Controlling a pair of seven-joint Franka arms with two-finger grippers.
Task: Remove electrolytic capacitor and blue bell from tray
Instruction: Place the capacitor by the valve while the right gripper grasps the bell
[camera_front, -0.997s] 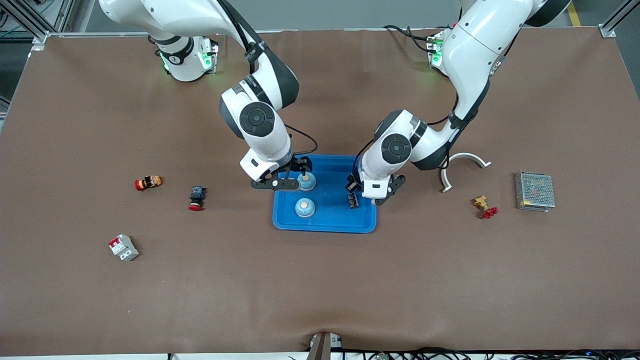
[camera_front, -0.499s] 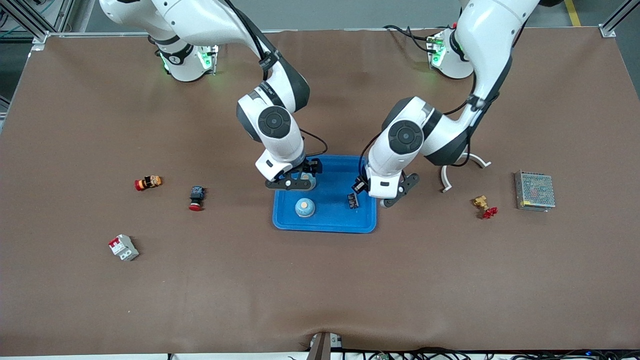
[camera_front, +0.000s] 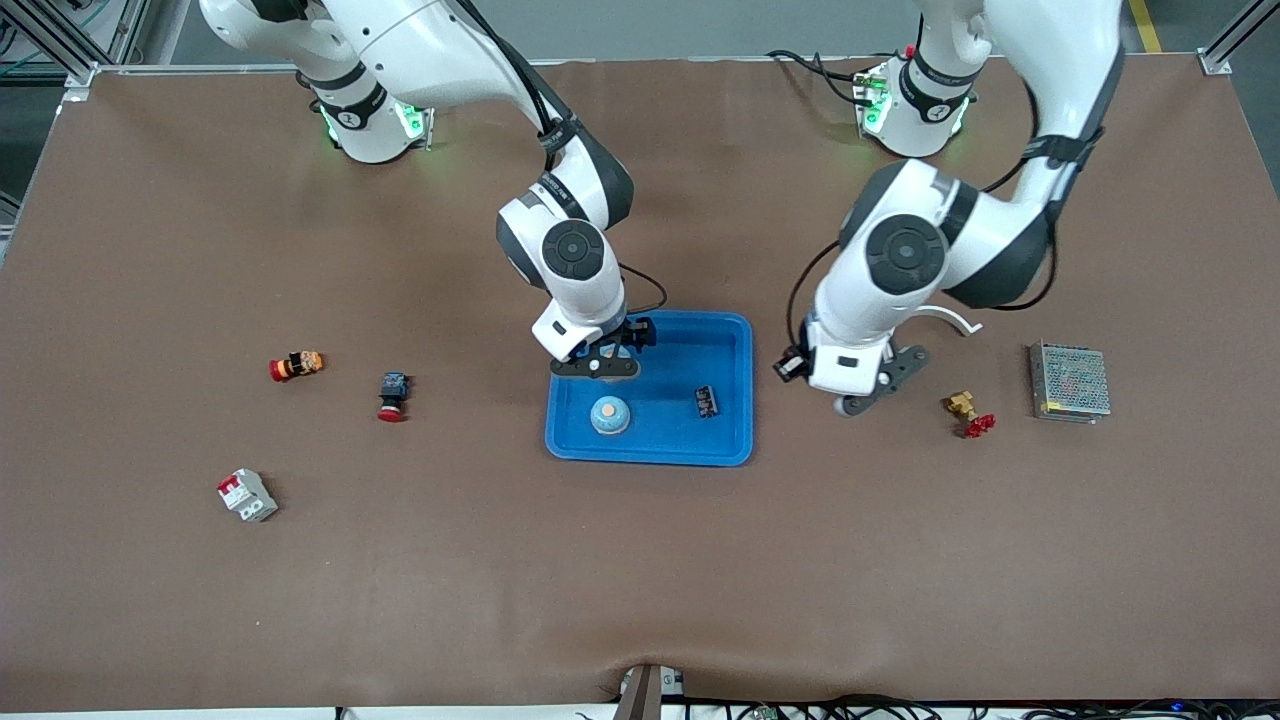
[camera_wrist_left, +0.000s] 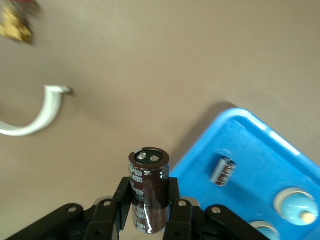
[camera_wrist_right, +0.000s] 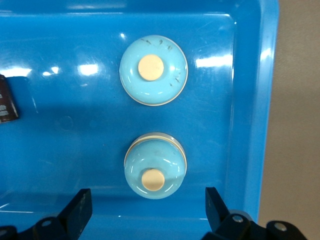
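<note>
Two blue bells sit in the tray (camera_front: 735, 345): one bell (camera_front: 609, 414) lies nearer the front camera, the other bell (camera_wrist_right: 154, 166) is under the right gripper (camera_front: 598, 362), whose jaws stand wide open on either side of it without touching. If that gripper comes down off-centre, a finger could strike the dome, push the bell against the rim or slip off its rounded top.

The left gripper (camera_wrist_left: 150, 220) is over the bare surface (camera_front: 640, 560) just beside the tray's left-arm end, jaws clamped on an electrolytic capacitor (camera_wrist_left: 148, 189) held roughly level by its body. The smooth can could slip out; released from this height it would likely roll. A second capacitor (camera_front: 707, 401) lies in the tray.
</note>
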